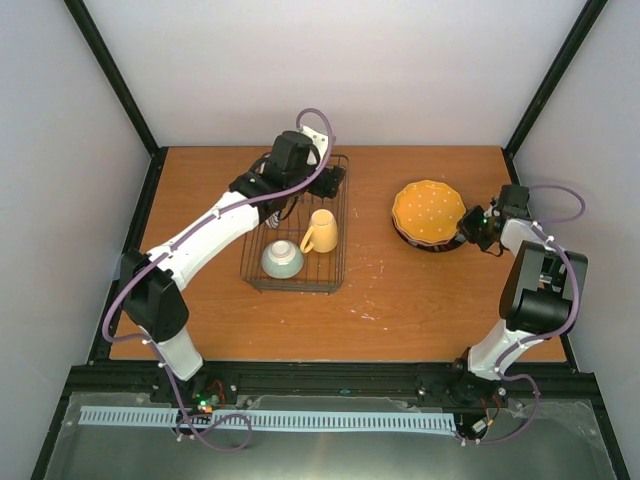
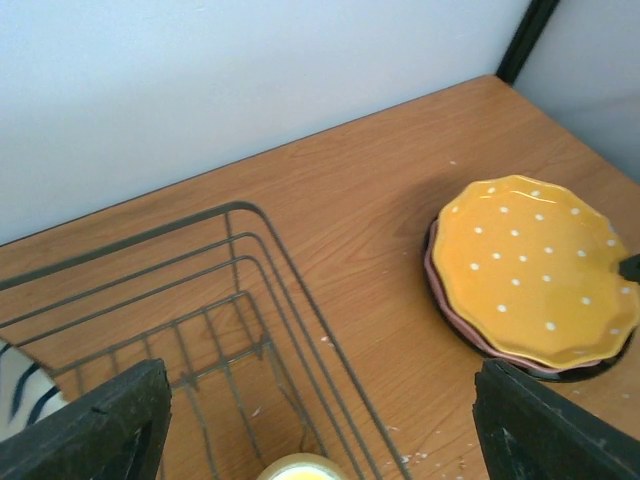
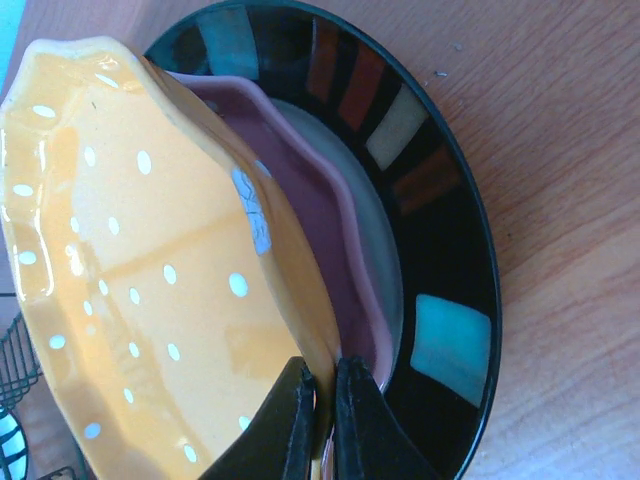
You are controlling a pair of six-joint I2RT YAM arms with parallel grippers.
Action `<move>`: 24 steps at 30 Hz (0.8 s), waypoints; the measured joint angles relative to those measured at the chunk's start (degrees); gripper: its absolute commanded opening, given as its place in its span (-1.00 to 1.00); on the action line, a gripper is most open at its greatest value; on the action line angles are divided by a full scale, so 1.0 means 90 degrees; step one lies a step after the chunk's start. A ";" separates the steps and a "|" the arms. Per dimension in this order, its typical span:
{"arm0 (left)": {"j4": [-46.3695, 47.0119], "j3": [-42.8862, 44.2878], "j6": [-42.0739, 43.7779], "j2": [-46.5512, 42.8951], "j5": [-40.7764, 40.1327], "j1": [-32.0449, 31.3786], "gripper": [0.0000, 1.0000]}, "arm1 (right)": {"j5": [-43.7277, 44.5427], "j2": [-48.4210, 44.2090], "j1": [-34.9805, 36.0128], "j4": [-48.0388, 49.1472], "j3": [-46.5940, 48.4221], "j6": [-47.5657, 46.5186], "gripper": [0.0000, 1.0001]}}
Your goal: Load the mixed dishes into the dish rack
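Observation:
The dish rack (image 1: 338, 262) holds the yellow mug (image 1: 321, 231), the pale blue-green bowl (image 1: 282, 259) and, under my left arm, the striped plate (image 1: 271, 216). My left gripper (image 1: 326, 181) hangs open and empty over the rack's far right corner (image 2: 262, 268). The mug's rim (image 2: 296, 467) and the striped plate's edge (image 2: 18, 388) show there too. My right gripper (image 3: 325, 400) is shut on the rim of the orange-yellow scalloped plate (image 3: 150, 250) and tilts it up off the pink plate (image 3: 325, 215) and the dark-rimmed plate (image 3: 445, 240). The stack (image 1: 428, 213) lies right of the rack.
The plate stack also shows in the left wrist view (image 2: 530, 265). White walls and black frame posts (image 1: 545, 80) close in the wooden table (image 1: 400, 290) at the back and sides. A black rail runs along the near edge.

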 measured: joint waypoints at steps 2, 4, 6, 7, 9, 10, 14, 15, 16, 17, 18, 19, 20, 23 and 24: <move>0.0058 0.0007 -0.0002 0.0027 0.0301 0.0000 0.67 | -0.0002 -0.0155 -0.0002 0.0005 -0.0085 0.0007 -0.94; 0.0121 0.0080 -0.0010 0.0124 0.0673 0.0000 0.68 | -0.0041 -0.0313 -0.0010 0.0041 -0.0172 0.0032 -0.94; 0.0163 0.0175 -0.0029 0.0279 0.1090 0.0000 0.68 | -0.0129 -0.0423 -0.0019 0.0104 -0.0250 0.0090 -0.95; 0.0189 0.0228 -0.0051 0.0376 0.1326 0.0000 0.68 | -0.0214 -0.0466 -0.0039 0.0163 -0.0296 0.0124 -0.95; 0.0209 0.0381 -0.0107 0.0610 0.1744 -0.0002 0.70 | -0.0372 -0.0525 -0.0068 0.0240 -0.0372 0.0199 -0.94; 0.0243 0.0432 -0.0131 0.0719 0.1897 -0.0002 0.72 | -0.0432 -0.0539 -0.0080 0.0265 -0.0398 0.0240 -0.94; 0.0294 0.0653 -0.0238 0.1234 0.2492 -0.0002 0.74 | -0.0702 -0.0641 -0.0141 0.0410 -0.0561 0.0393 -0.94; 0.0294 0.0704 -0.0274 0.1367 0.2630 -0.0002 0.74 | -0.0770 -0.0670 -0.0151 0.0454 -0.0600 0.0423 -0.94; 0.0304 0.0760 -0.0306 0.1501 0.2759 -0.0002 0.74 | -0.0848 -0.0699 -0.0165 0.0498 -0.0639 0.0466 -0.94; 0.0304 0.0831 -0.0333 0.1625 0.2875 -0.0002 0.74 | -0.0952 -0.0731 -0.0177 0.0551 -0.0690 0.0503 -0.94; 0.0306 0.0908 -0.0357 0.1741 0.2977 -0.0002 0.74 | -0.1047 -0.0758 -0.0180 0.0583 -0.0736 0.0537 -0.94; 0.0304 0.0998 -0.0381 0.1851 0.3065 -0.0002 0.74 | -0.1151 -0.0784 -0.0180 0.0617 -0.0784 0.0566 -0.94; 0.0299 0.1151 -0.0415 0.2001 0.3181 -0.0002 0.74 | -0.1256 -0.0811 -0.0182 0.0627 -0.0831 0.0600 -0.95; 0.0308 0.1581 -0.0522 0.2387 0.3456 -0.0002 0.74 | -0.1540 -0.0891 -0.0189 0.0697 -0.0976 0.0685 -0.94; 0.0308 0.1727 -0.0559 0.2514 0.3543 -0.0002 0.74 | -0.1620 -0.0928 -0.0199 0.0719 -0.1022 0.0704 -0.94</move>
